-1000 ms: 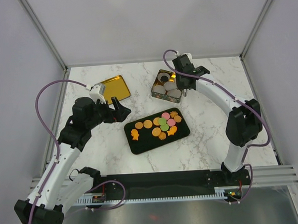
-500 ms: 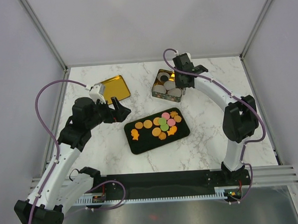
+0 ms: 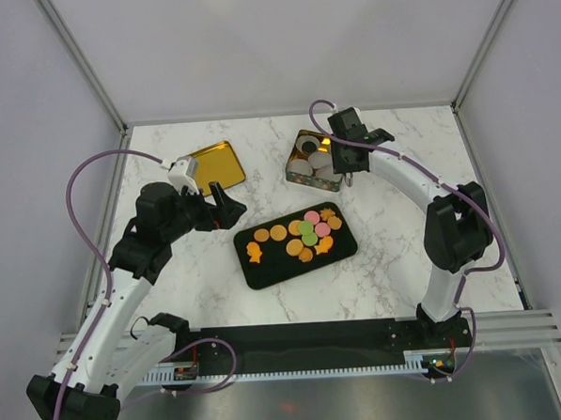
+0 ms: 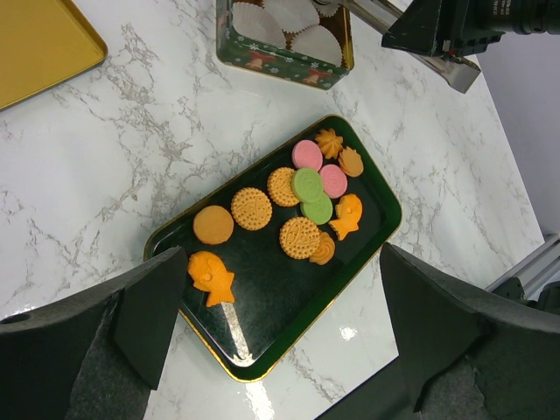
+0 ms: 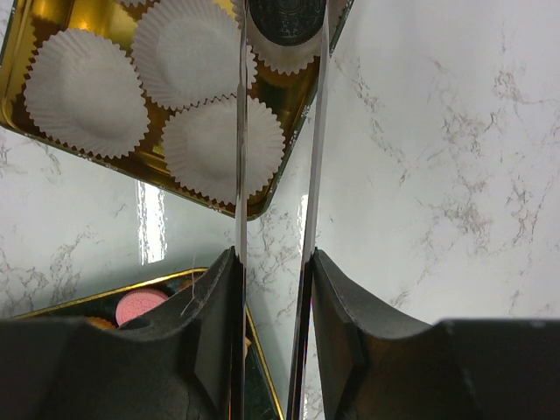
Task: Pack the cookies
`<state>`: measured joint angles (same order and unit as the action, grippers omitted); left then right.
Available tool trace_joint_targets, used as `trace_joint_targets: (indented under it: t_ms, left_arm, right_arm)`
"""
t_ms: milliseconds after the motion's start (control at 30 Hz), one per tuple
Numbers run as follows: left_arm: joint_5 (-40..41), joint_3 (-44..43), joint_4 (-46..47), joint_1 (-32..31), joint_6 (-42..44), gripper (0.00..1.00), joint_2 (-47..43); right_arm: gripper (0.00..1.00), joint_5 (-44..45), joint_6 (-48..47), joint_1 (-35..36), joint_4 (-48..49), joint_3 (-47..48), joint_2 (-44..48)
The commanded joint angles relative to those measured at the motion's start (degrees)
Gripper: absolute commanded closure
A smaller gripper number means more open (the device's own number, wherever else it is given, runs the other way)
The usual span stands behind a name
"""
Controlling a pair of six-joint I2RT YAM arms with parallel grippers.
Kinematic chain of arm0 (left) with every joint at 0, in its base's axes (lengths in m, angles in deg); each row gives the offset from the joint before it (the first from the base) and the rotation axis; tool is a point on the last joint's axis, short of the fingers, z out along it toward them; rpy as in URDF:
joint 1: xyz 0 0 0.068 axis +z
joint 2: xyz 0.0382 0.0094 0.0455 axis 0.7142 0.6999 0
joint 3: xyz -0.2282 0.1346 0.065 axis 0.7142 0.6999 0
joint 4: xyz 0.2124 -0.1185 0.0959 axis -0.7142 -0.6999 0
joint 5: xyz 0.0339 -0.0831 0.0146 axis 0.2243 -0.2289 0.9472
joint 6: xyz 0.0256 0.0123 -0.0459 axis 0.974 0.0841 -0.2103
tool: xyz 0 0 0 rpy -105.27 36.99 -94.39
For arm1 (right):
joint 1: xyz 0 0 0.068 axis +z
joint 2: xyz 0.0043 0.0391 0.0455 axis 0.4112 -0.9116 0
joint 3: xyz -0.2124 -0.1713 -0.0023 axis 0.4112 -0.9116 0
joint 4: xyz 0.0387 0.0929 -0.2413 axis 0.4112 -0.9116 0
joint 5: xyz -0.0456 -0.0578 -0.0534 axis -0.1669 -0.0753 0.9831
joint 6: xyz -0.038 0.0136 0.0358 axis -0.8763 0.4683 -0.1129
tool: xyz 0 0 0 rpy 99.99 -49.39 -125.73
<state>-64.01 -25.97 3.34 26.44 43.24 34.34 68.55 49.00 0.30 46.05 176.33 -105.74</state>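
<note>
Reaching up from its base, my right arm bends at the elbow out at 3 o'clock and swings back toward 12, with the right gripper [image 3: 344, 169] pointing down over the near corner of the tin [image 4: 280, 61].

Its two thin blades are clamped on a dark cookie [image 5: 287, 16], round and embossed, which sits between them above a pleated white liner. More liners [image 5: 83, 92] fill the tin, and another dark piece lies toward its far side.

My left arm is folded, with the forearm running toward 1 o'clock. The left gripper [image 3: 225, 202] hangs just off the tray's 10 o'clock corner, fingers spread wide and nothing between them.

The rest of the cookies [image 4: 302, 206] lie on the black tray [image 4: 262, 324] at table [image 3: 387, 261] centre:
- Orange rounds, some plain and some patterned
- Two pink and two green, overlapping
- Two orange fish
- A few orange swirls

They cluster toward the tray's 2 o'clock end. One fish lies alone toward 8 o'clock.

The tin is at 1 o'clock from the tray, and the gold lid [image 3: 212, 165] is at 11.
</note>
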Motion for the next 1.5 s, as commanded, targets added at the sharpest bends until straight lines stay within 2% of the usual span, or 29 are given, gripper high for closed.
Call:
trace_joint_targets:
  t_ms: [0, 267, 633, 1467]
  left_arm:
    - [0.7, -2.0, 1.0, -0.2, 0.8, 0.01, -0.1]
    - [0.7, -2.1, 1.0, -0.2, 0.8, 0.01, -0.3]
    - [0.6, -2.0, 1.0, -0.2, 0.8, 0.02, -0.3]
    - [0.7, -2.0, 1.0, -0.2, 0.8, 0.02, -0.3]
  right_arm:
    - [0.71, 0.1, -0.3, 0.0, 2.5, -0.7, 4.0]
    - [0.59, 0.3, -0.4, -0.1, 2.4, -0.1, 4.1]
    - [0.51, 0.3, -0.7, 0.0, 1.7, 0.4, 4.2]
    - [0.49, -0.5, -1.1, 0.0, 1.2, 1.4, 4.5]
